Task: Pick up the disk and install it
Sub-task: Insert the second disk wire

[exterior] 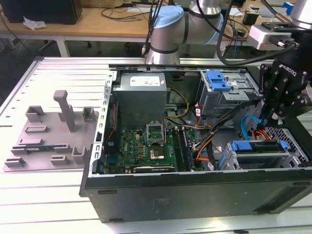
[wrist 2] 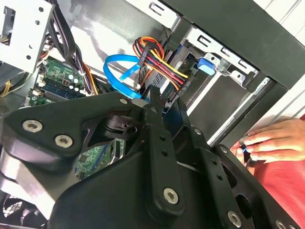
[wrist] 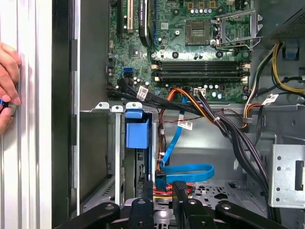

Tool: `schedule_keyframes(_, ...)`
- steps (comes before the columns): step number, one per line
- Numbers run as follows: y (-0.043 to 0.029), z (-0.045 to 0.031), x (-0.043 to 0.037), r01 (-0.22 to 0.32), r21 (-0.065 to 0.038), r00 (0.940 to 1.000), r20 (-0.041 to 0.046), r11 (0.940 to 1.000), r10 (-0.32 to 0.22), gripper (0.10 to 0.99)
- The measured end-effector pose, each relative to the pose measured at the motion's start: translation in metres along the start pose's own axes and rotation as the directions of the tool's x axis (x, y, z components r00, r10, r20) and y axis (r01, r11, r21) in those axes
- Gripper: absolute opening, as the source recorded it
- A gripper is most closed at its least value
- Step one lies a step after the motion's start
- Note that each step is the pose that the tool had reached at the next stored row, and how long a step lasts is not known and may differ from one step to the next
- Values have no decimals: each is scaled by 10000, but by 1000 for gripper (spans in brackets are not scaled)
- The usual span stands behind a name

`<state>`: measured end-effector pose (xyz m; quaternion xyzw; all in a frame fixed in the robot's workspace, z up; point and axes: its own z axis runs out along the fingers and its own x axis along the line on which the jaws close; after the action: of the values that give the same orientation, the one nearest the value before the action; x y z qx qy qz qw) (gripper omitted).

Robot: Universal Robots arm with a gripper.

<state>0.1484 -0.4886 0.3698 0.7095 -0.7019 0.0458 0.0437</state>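
The disk (exterior: 256, 148), grey metal between blue rails, sits in the drive cage (exterior: 297, 151) at the case's front corner, on the exterior view's right. Orange, red and blue cables run to its end. My gripper (exterior: 267, 119) hangs just above that end of the cage. In the first wrist view the gripper (wrist: 163, 188) shows a narrow gap between its fingertips (wrist: 147, 191). A blue cable plug (wrist: 161, 181) stands in the gap and touches at most one finger. The disk's blue rail tab (wrist: 137, 131) lies just beyond.
The open computer case holds the motherboard (exterior: 146, 146), a grey power-supply box (exterior: 141, 95), a second drive cage (exterior: 222, 92) and thick cable bundles (wrist: 228, 129). A person's hand (wrist 2: 271, 140) is over the table's slats just outside the case. A grey fixture plate (exterior: 48, 136) lies at the exterior view's left.
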Motion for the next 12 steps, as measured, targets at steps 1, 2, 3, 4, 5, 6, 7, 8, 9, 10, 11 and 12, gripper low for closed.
schedule_keyframes(1,2,4,0,1,0,10000,0,10000,-1,302)
schedule_keyframes(2,5,9,-1,1,0,10000,0,10000,-1,302)
schedule_keyframes(3,8,12,-1,2,0,10000,0,10000,-2,302)
schedule_keyframes(4,10,14,0,2,0,10000,-1,10000,-2,302)
schedule_keyframes(5,18,24,3,1,0,10000,2,10000,-1,302)
schedule_keyframes(6,39,39,2,1,0,10000,2,10000,-1,302)
schedule_keyframes(7,62,50,18,2,1,10000,73,10000,-2,302)
schedule_keyframes(8,63,56,44,-2,2,9997,228,10000,1,302)
schedule_keyframes(9,63,60,43,-10,2,9997,255,10000,10,302)
schedule_keyframes(10,63,63,43,-24,0,9996,264,10000,24,302)
schedule_keyframes(11,64,65,44,-53,-4,9996,271,10000,53,302)
schedule_keyframes(12,64,67,44,-157,-17,9995,270,9999,157,302)
